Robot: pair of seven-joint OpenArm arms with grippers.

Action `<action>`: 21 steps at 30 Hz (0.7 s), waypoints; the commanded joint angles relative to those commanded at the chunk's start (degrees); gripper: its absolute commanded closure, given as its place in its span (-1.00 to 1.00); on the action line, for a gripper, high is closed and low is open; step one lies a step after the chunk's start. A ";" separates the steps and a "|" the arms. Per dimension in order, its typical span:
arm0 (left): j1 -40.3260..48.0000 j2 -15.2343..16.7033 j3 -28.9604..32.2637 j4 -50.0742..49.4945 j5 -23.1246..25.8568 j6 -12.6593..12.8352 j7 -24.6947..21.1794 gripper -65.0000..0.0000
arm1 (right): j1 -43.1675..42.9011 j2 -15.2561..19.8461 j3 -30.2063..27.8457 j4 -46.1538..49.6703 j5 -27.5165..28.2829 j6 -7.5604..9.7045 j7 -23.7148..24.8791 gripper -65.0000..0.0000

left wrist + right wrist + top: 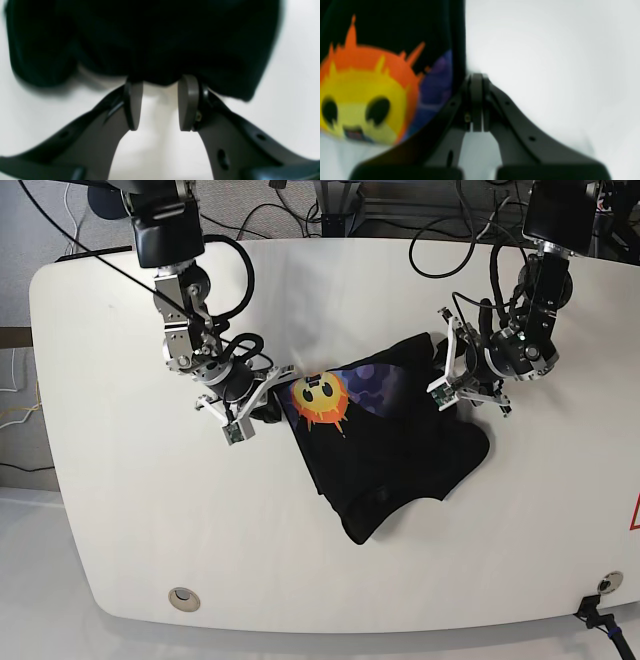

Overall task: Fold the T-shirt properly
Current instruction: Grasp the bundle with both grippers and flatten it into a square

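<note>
Left wrist view: the left end effector (pixel 160 102) is parted, its tips at the blurred T-shirt (pixel 150 40) edge. Right wrist view: the right end effector (pixel 477 100) is closed beside the cloth; any pinch is hidden. Base view: the shirt lies crumpled mid-desk (pixel 120 510).

left pincer (pixel 160 102) parted, right pincer (pixel 477 100) closed

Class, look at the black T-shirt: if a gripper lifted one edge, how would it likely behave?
The T-shirt lies rumpled in soft folds, so it would probably droop and trail rather than rise flat. Being thin cloth, it looks light. The left gripper is open at its bunched edge; a pinch might catch several layers.
</note>
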 joint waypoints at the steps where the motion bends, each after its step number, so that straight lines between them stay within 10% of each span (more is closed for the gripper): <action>1: -0.70 0.00 0.00 -1.23 0.00 0.00 -0.70 0.35 | -1.32 -0.26 1.32 1.93 -0.09 0.00 -1.49 1.00; 12: -1.49 -1.49 -0.53 1.93 0.00 0.00 -2.37 0.35 | 0.62 -2.73 2.37 13.63 0.00 0.00 -10.64 1.00; 21: 2.99 -1.49 0.00 8.97 0.00 0.00 -2.37 0.35 | 12.48 -7.03 2.11 -3.34 -0.09 0.09 -6.51 1.00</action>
